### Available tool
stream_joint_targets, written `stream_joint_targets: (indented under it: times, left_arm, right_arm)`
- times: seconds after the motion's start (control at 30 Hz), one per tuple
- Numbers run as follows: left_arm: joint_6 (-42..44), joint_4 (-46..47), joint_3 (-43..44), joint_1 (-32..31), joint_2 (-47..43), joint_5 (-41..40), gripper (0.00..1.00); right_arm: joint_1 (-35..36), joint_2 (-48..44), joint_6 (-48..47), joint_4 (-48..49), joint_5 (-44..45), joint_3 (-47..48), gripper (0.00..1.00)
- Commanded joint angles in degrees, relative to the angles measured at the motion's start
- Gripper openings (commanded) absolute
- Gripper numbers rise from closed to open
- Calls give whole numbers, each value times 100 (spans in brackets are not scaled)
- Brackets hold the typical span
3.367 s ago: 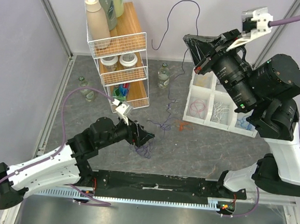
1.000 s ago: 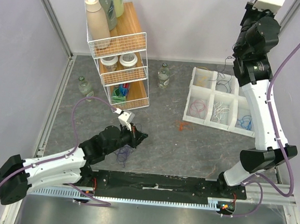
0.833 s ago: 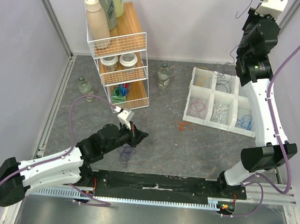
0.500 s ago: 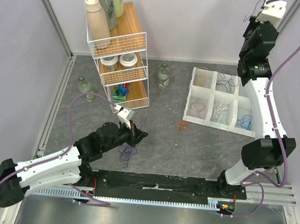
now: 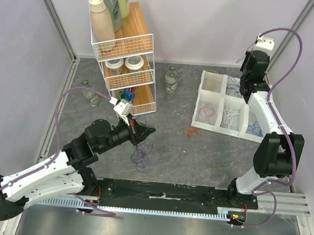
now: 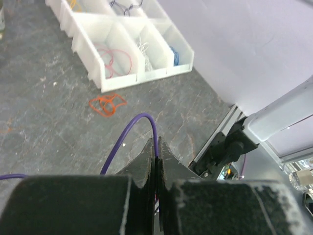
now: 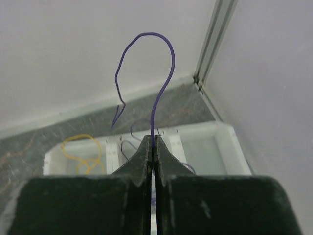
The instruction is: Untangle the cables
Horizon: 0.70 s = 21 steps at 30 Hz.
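Over the white divided tray's (image 6: pixel 89 58) back row, the right gripper (image 7: pixel 153 142) pinches a purple cable (image 7: pixel 169 54), seemingly to drop it in; well left of the tray, the left gripper (image 6: pixel 155 147) pinches a second purple cable (image 6: pixel 128 131), apparently to raise its loops.

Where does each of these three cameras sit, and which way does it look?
Top view: fixed above and behind, looking down on the table; left arm and right arm show, bases at the bottom.
Left wrist: on the left arm, looking past its left gripper, shut on a purple cable, toward the white tray.
Right wrist: on the right arm, looking past its right gripper, shut on a second purple cable, at the back wall corner.
Shared: all three show the white tray.
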Motion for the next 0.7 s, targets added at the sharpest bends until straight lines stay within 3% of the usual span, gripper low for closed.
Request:
stream_joint_targets:
  times: [0.0, 0.13, 0.47, 0.67]
  left_arm:
    - [422, -341, 583, -21, -151, 73, 1]
    - [571, -429, 803, -4, -239, 11, 2]
    - [650, -500, 1216, -12, -160, 161, 2]
    - [721, -464, 1655, -12, -11, 300, 2]
  right_arm:
    - [-101, -161, 494, 105, -249, -517, 0]
    - [-145, 102, 776, -368, -565, -624, 0]
    - [-338, 1834, 952, -2575, -1524, 1080, 0]
    - [-338, 2028, 1014, -2874, -1524, 1336, 0]
